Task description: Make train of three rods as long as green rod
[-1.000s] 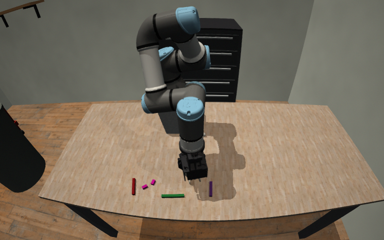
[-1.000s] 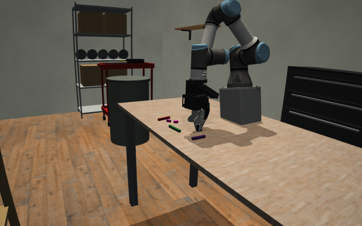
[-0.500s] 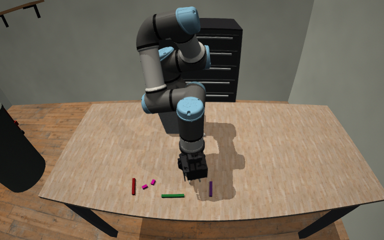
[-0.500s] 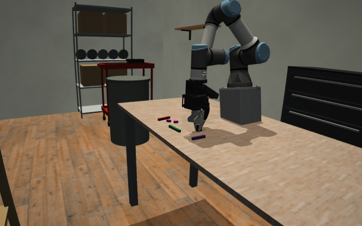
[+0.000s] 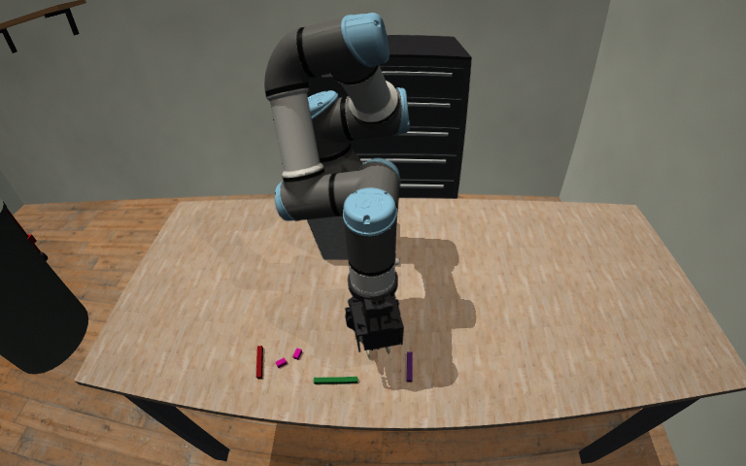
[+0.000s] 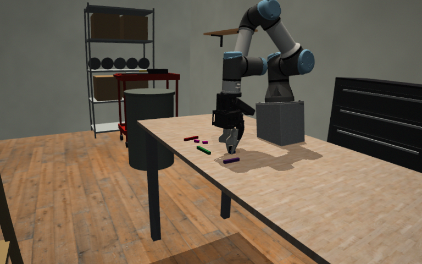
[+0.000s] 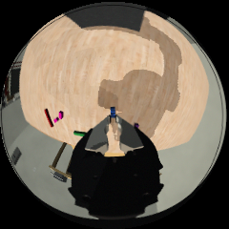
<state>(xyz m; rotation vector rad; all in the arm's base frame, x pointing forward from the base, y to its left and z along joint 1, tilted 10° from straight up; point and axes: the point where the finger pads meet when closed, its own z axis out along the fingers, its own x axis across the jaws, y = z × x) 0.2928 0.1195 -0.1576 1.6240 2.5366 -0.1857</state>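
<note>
Gripper (image 6: pixel 231 151) holds a small blue rod (image 7: pixel 113 111) just above the table (image 5: pixel 523 307).

The jaws are pinched narrow on the blue rod. In the top view the purple rod (image 5: pixel 409 366) lies just right of the gripper, and the green rod (image 5: pixel 335 380) lies near on its left; the red rod (image 5: pixel 258 361) and two magenta rods (image 5: pixel 288 358) lie farther left.

Room: plain grey walls (image 6: pixel 193 77), wood-plank floor (image 6: pixel 62 192). Light wood-grain table (image 5: pixel 550 285) on dark legs (image 6: pixel 153 186).

Behind the table's far edge: black drawer cabinet (image 5: pixel 434 115) with silver bar handles, against the wall.

Off the table's left edge: dark cylindrical bin (image 6: pixel 149 127) on the floor. Behind it a red cart (image 6: pixel 146 76), then a metal shelf rack (image 6: pixel 88 68) holding brown boxes and a row of dark discs.

Small wooden wall shelf (image 6: pixel 223 32) on a black bracket.

Hard-edged shadows fall on the tabletop toward its right edge.
</note>
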